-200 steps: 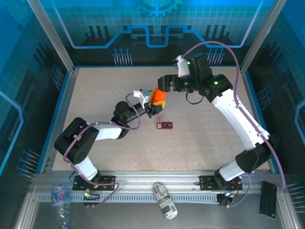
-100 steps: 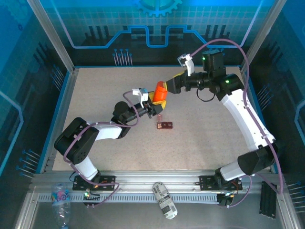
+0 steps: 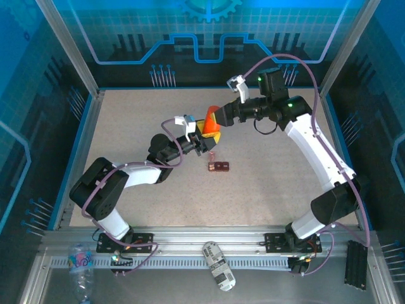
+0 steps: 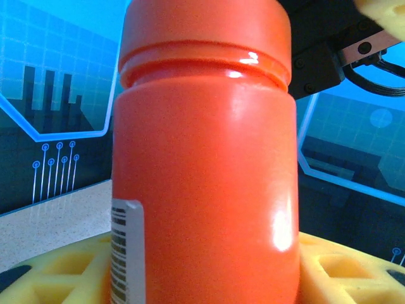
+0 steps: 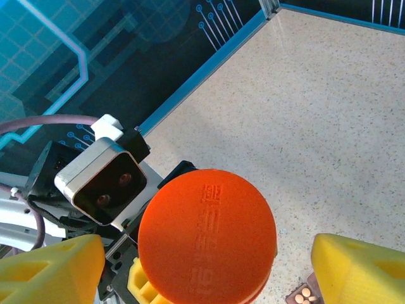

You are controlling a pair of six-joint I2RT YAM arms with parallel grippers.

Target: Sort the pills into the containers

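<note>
The orange pill bottle [image 4: 202,158] stands upright between the yellow pads [image 4: 57,272] of my left gripper [image 4: 202,278], which is shut on its body. In the top view that left gripper [image 3: 202,140] holds the orange bottle [image 3: 209,126] above mid-table. My right gripper [image 5: 205,269] is open, and its yellow fingers [image 5: 50,269] stand on either side of the bottle's orange cap [image 5: 205,237] with gaps. The right gripper [image 3: 216,118] sits just over the bottle. The maroon container [image 3: 219,166] lies on the table below; its corner [image 5: 309,280] holds a few pale pills [image 5: 301,295].
The speckled table [image 3: 126,126] is ringed by aluminium posts and blue walls. Beyond the front rail lie a plastic water bottle [image 3: 81,266], a labelled grey object [image 3: 218,266] and a black block [image 3: 355,263]. The left wrist camera [image 5: 101,180] is close to my right fingers.
The right arm's wrist has swung and shifted slightly left over the bottle's cap. The left gripper and the bottle have stayed in nearly the same place.
</note>
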